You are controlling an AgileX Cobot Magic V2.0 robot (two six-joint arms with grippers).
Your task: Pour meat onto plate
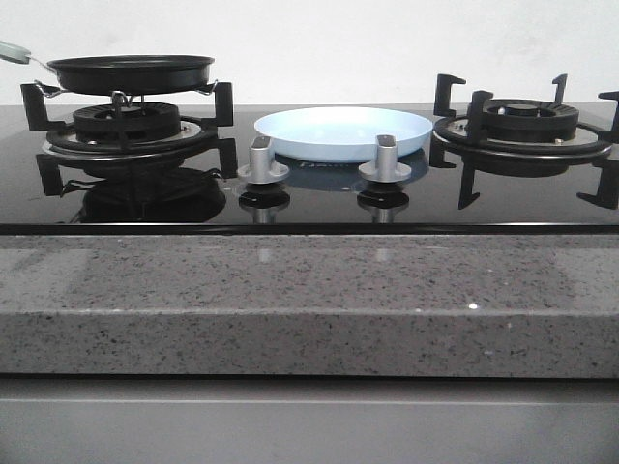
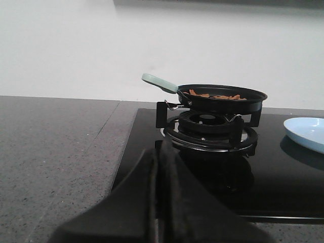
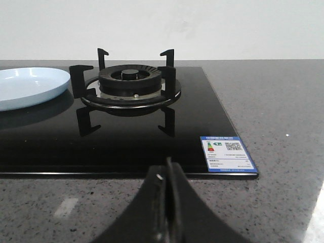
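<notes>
Currently the meat [image 2: 215, 95] sits in the black frying pan [image 1: 131, 73] on the left burner [image 1: 128, 126], the light-blue plate [image 1: 343, 132] lies between burners, and both grippers [image 2: 157, 202] [image 3: 167, 202] are closed, empty.

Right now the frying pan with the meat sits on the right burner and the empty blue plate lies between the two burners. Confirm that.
One thing is wrong: the frying pan with the meat sits on the left burner, not the right burner, which stands bare. The front view shows this. The plate is indeed empty and lies between the two burners.
</notes>
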